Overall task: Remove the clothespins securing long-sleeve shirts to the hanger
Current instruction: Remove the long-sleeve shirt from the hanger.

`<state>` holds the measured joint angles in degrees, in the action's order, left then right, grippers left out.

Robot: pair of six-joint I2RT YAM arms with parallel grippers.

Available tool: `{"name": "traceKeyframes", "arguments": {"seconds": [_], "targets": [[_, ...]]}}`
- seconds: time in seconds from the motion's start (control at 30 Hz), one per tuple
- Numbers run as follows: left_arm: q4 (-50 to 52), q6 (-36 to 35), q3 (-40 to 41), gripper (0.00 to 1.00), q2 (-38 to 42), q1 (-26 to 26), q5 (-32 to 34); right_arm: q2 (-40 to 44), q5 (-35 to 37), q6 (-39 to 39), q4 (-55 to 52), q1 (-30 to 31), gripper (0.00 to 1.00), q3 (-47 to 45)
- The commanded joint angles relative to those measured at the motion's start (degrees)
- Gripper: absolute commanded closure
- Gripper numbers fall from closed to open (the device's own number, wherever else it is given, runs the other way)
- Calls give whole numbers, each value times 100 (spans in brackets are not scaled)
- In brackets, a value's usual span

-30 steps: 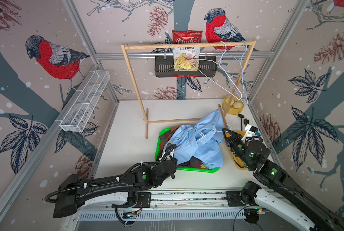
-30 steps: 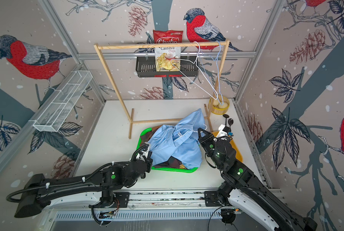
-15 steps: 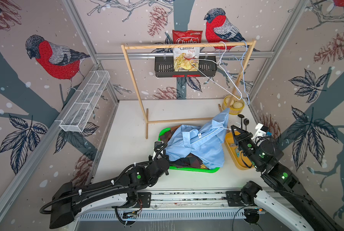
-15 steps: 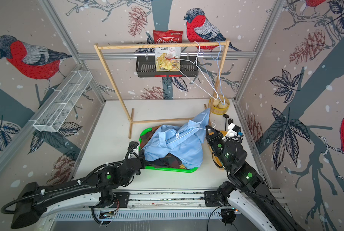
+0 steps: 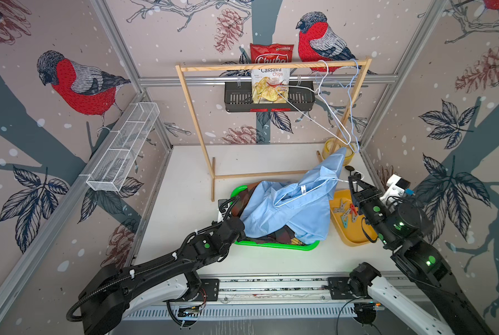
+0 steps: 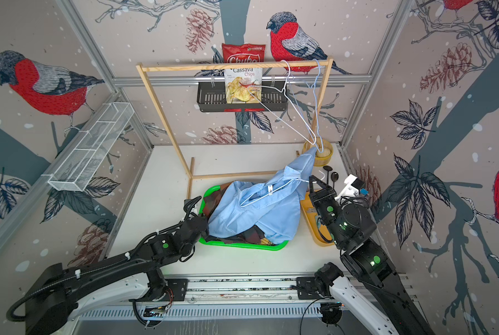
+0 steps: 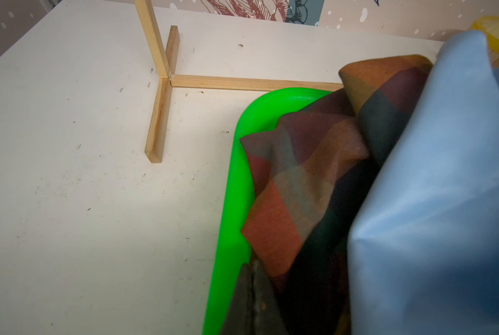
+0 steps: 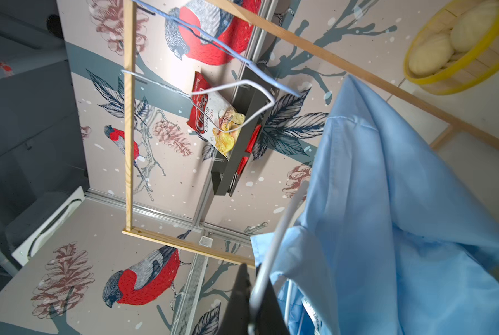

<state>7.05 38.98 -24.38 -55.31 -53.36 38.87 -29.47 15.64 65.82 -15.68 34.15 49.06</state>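
Right tool (image 5: 351,181) is drawing toward the worktop's (image 5: 184,179) right edge, pinching the hanger (image 8: 285,229).
Left tool, pressed together, is at the green tray's left edge.

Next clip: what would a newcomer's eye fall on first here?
The light blue shirt heaped over a dark plaid shirt on the green tray mid-table, with the right gripper shut on its white wire hanger. Next, loose clothespins in the yellow tray beside it, and bare hangers on the wooden rack behind.
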Motion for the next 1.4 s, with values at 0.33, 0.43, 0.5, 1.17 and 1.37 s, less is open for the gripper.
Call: {"name": "traceKeyframes", "arguments": {"seconds": [0.33, 0.43, 0.5, 1.17, 1.37], "targets": [[-481, -1171, -641, 52, 169, -786, 134, -507, -702, -182, 557, -22, 100, -190], [-697, -1933, -676, 44, 578, -1356, 261, -546, -722, -218, 593, -73, 100, -199], [-968, -2332, -620, 41, 625, -1418, -326, -562, -782, -219, 635, -122, 100, -199], [-3043, -1263, 9, 35, -1992, -445, -681, -480, -1300, -244, 333, -448, 100, 157], [-2898, -1182, -227, 34, -2224, -434, -777, -558, -1490, -252, 400, -521, 100, 96]]}}
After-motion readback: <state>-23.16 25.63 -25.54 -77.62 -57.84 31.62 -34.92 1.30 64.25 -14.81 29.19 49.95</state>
